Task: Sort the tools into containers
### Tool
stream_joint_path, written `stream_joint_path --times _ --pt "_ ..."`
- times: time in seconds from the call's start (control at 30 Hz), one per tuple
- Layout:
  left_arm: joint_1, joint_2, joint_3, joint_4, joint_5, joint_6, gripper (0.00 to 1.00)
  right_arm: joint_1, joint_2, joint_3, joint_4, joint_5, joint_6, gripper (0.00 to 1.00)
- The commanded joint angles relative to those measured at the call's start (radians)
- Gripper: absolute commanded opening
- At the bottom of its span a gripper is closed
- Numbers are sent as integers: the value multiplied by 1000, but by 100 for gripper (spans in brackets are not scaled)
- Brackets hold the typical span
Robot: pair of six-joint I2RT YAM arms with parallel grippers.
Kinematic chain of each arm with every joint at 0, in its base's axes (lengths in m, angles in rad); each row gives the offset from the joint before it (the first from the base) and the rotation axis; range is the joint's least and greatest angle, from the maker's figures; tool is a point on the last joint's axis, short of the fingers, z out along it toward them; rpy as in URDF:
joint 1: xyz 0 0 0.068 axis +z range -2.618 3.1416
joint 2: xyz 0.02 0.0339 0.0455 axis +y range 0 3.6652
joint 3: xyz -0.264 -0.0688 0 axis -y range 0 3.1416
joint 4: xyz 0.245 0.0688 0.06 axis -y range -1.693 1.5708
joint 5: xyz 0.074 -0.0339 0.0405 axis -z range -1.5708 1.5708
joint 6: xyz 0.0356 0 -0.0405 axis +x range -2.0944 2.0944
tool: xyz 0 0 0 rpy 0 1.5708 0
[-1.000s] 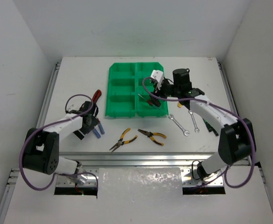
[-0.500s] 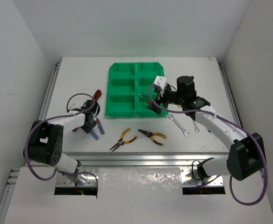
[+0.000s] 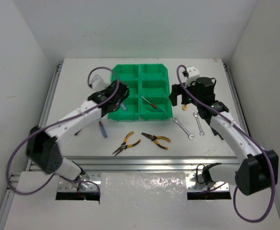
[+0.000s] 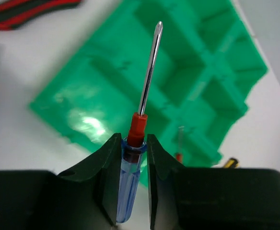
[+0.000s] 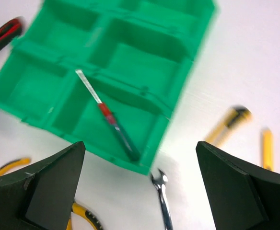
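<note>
Green six-bin tray (image 3: 152, 72) sits toward 12 o'clock on your worktop (image 3: 77, 76). Your left end effector (image 4: 133, 143) is clamped on a blue-handled screwdriver (image 4: 136, 128), with the shaft pointing out ahead over the tray's 9 o'clock column. Your right end effector (image 5: 140, 191) has its jaws spread wide with nothing between them, just off the tray's 3 o'clock edge. A dark-handled screwdriver (image 5: 109, 117) lies diagonally in the bin at the tray's 5 o'clock corner.

Loose on the worktop:
- **6 o'clock of the tray:** yellow-handled pliers (image 3: 126, 143) and a second pair (image 3: 155, 139).
- **4 o'clock:** a silver wrench (image 3: 183, 128) and another wrench (image 3: 198, 123).
- **7 o'clock:** a spare blue screwdriver (image 3: 102, 128).
</note>
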Motion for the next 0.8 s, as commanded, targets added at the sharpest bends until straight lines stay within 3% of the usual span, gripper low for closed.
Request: stream_joint_path --times 0.0,0.13,0.23,0.47,0.6,0.63,0.67,0.77 --pt "-52 269 197 95 -23 -66 0 -14 -114 -5 -78 160 142 99" --pt "-89 500 460 81 -38 -97 0 -15 -195 -34 -119 171 139 99" --pt "-108 595 539 59 -52 -144 0 -19 -221 -48 -137 172 129 99" --pt "-163 654 544 111 -57 -200 1 -19 -264 -53 -153 156 116 99" --pt "-181 675 541 125 -29 -206 22 -20 -273 -59 -154 143 110 99" --pt "-186 669 533 143 -24 -200 42 -20 -275 -62 -154 143 109 99" --pt "-187 663 523 148 -21 -200 52 -20 -276 -60 -157 143 107 99" --pt "-190 600 466 121 -52 -220 75 -19 -275 -54 -156 142 110 99"
